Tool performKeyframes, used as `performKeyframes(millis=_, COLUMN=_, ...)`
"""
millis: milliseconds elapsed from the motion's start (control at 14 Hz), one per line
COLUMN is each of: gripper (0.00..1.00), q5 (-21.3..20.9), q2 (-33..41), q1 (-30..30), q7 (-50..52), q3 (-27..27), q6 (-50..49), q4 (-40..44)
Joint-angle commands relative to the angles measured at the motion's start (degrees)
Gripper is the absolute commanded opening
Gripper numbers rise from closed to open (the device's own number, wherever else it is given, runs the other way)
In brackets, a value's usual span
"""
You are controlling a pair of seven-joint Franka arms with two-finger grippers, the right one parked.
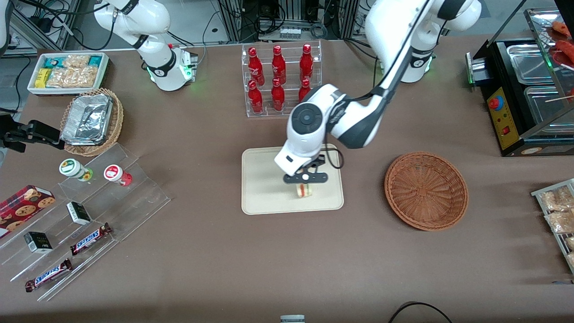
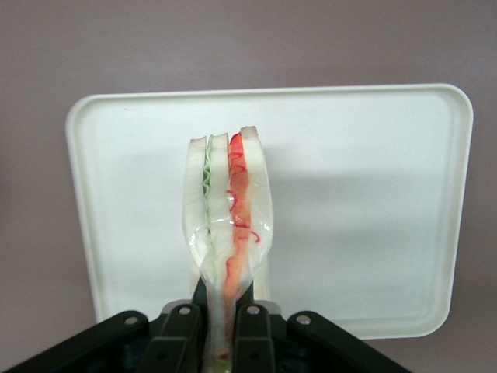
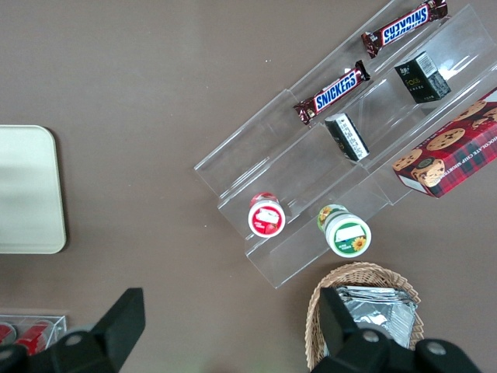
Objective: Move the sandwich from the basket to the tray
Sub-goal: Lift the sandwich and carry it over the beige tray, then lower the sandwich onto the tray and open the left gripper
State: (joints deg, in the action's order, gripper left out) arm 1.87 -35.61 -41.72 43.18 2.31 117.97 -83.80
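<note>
My left gripper (image 1: 305,183) hangs over the cream tray (image 1: 264,188), shut on the wrapped sandwich (image 1: 304,190). In the left wrist view the sandwich (image 2: 227,210) stands on edge between the black fingers (image 2: 180,334), its green and red filling lines showing, with the tray (image 2: 365,194) under it. I cannot tell whether the sandwich touches the tray. The reddish-brown wicker basket (image 1: 426,190) sits beside the tray, toward the working arm's end, with nothing in it.
A clear rack of red bottles (image 1: 280,78) stands farther from the front camera than the tray. Acrylic steps with candy bars (image 1: 89,239) and a tan basket of foil containers (image 1: 92,121) lie toward the parked arm's end. A black warmer (image 1: 529,98) stands at the working arm's end.
</note>
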Motion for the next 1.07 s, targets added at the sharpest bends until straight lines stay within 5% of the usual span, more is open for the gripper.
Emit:
performKeyframes(millis=0, gripper=0.0, q5=0.5, q2=-2.7, q1=-2.3, q7=1.6, q3=-0.6, q6=0.9, q4=2.1)
performKeyframes(millis=571, gripper=0.0, q5=0.6, q2=-5.8, q1=-4.4, q7=1.7, q3=-0.6, q6=5.8, q4=0.5)
performKeyframes(millis=714, gripper=0.27, q5=0.7, q2=-6.3, q1=-4.4, q7=1.7, q3=-0.6, q6=5.8, q4=0.3)
performKeyframes(millis=857, gripper=1.0, q5=0.7, q2=-6.2, q1=-4.3, q7=1.6, q3=-0.6, q6=5.6, q4=0.4)
performKeyframes(millis=1000, gripper=1.0, q5=0.6, q2=-5.4, q1=-3.9, q7=1.6, q3=-0.8, q6=5.3, q4=0.7)
